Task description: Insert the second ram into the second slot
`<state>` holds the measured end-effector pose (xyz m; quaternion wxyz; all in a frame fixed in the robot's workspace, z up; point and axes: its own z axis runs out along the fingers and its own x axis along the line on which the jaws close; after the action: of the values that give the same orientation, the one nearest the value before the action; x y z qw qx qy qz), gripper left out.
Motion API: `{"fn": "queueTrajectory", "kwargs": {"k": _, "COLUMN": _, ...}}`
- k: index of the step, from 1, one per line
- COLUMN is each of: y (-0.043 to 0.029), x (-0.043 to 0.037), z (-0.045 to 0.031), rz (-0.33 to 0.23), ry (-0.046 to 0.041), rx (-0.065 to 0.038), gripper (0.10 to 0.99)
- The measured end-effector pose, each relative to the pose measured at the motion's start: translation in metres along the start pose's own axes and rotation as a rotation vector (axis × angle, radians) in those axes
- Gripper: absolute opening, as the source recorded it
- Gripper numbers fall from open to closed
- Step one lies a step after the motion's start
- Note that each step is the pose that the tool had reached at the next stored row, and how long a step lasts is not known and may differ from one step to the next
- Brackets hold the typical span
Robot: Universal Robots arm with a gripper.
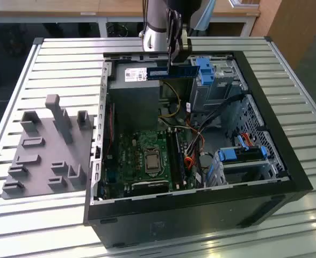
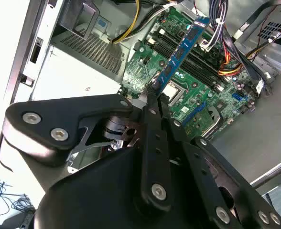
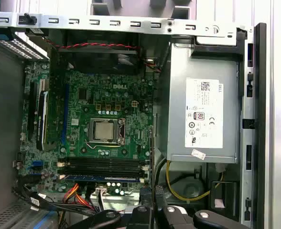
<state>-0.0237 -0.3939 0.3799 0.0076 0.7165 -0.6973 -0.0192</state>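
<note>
The end effector [image 1: 174,62] was closed on the second ram [image 1: 171,71], pinching it from above along its top edge. The thin, dark-blue stick stood on edge with its flat faces upright. Its long axis lay level and ran from the exterior view's left to its right. It hung in the air over the far part of the open computer case [image 1: 201,215], above the boxy grey metal power supply [image 1: 131,102] and just beside a bright blue plastic latch [image 1: 205,70].

In the second wrist view the black fingers [image 2: 152,102] met around the middle of the stick [image 2: 181,52], which reached away from them over the green motherboard [image 2: 150,71]. Small dark chips dotted its face.

The long, narrow black memory slots [image 1: 174,156] lay well below the stick on the board, and in the exterior view they ran crosswise to it. In the first wrist view they [image 3: 104,166] sat beside the square, shiny processor socket [image 3: 104,131].

The case rested on a ribbed, slatted metal table [image 1: 50,59]. A matte grey moulded fixture [image 1: 45,150] with upright pegs lay on the exterior view's left of it.
</note>
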Motion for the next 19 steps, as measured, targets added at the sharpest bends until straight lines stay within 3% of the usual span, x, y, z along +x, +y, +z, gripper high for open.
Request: {"fn": "queueTrajectory", "kwargs": {"k": 19, "y": 0.0002, "x": 0.0054, "z": -0.0001, "rz": 0.0, "ry": 0.0, "rx": 0.0, "gripper": 0.137}}
